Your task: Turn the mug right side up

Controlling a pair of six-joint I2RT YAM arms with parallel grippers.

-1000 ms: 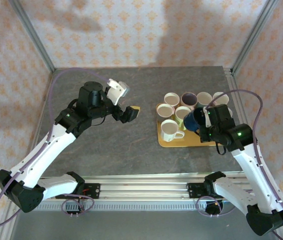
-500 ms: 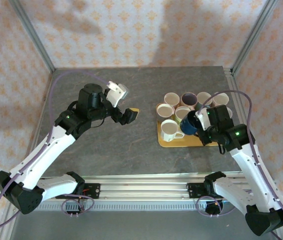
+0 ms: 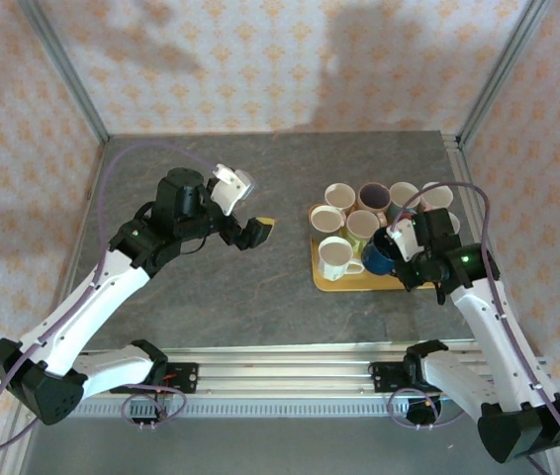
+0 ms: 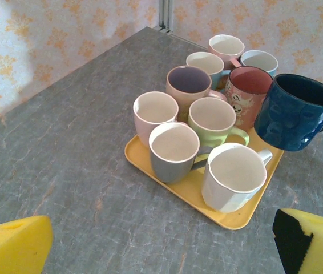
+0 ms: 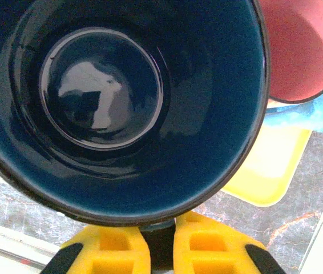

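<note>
Yellow foam pads [image 5: 110, 254] of the right gripper [image 5: 160, 246] are pressed narrowly together on the handle of the dark blue glazed ceramic mug [image 4: 298, 111], which is thus held by its handle alone. The mug is carried with its mouth upward and a little tilted, over the near right corner of the flat yellow plastic tray [image 4: 144, 165]. It appears lifted, but whether its base touches the tray cannot be told. Just beside it on the tray a white faceted mug [image 4: 233, 177] is standing. Being glazed, the blue mug is judged to be smooth and slippery, rigid, rather heavy and easily chipped. The handle is the proper place for it to be taken, yet the body may swing there, so a slow lowering into the free corner is advised. Farther left, over the grey stone-patterned table [image 3: 260, 297], the left gripper [image 3: 245, 206] is spread wide with nothing between its fingers. At the far side of the tray a row of pale upright mugs [image 3: 372, 195] is lined.
</note>
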